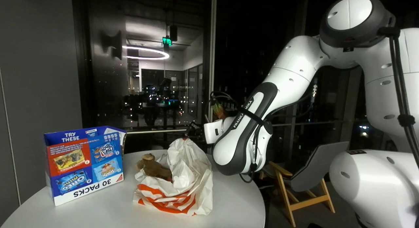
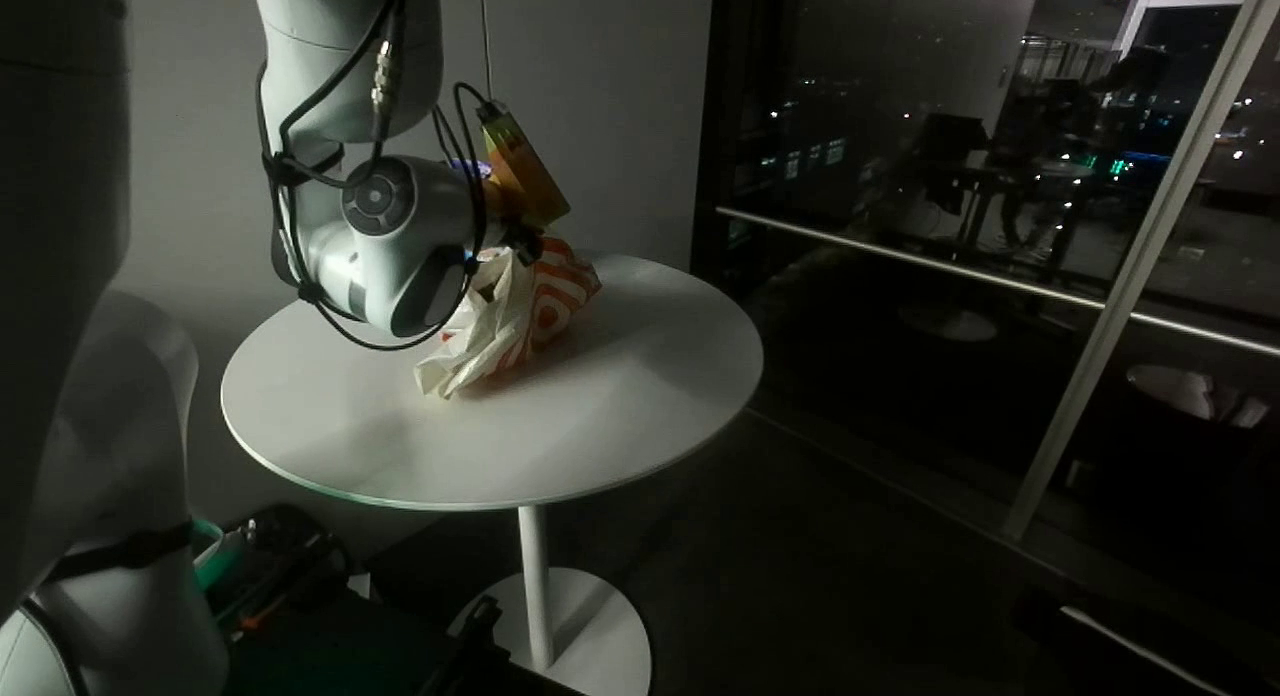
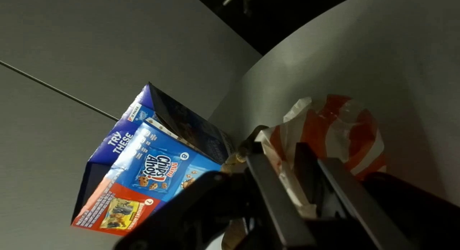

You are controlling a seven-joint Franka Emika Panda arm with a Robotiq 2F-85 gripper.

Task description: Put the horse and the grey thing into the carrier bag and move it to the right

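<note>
One crumpled white bag (image 1: 193,175) with orange-red stripes rests on the round white surface (image 1: 235,201), and we find a brown toy horse (image 1: 155,167) lying in its mouth, one end poking out. How much of the horse the plastic hides we cannot tell. From the wrist we see the pincer (image 3: 281,150) over the bag, its fingers (image 3: 271,192) standing apart and not closed on anything, with plastic showing in the gap; whether a finger touches that plastic we cannot tell. Brown parts of the horse show just beside the bag there. In an exterior view, the bag's top rises to a peak near the pincer. Behind the pincer comes the white arm (image 1: 291,70), with a yellow and orange block (image 2: 525,171) by its wrist and black cables around it.

Near the bag, on the side where the horse pokes out, stands a blue and red snack box (image 1: 85,162); we read "30 PACKS" upside down. One white post (image 2: 535,586) carries the surface. Farther out we see a grey chair (image 1: 316,167) with wooden legs and dark windows (image 1: 235,57).
</note>
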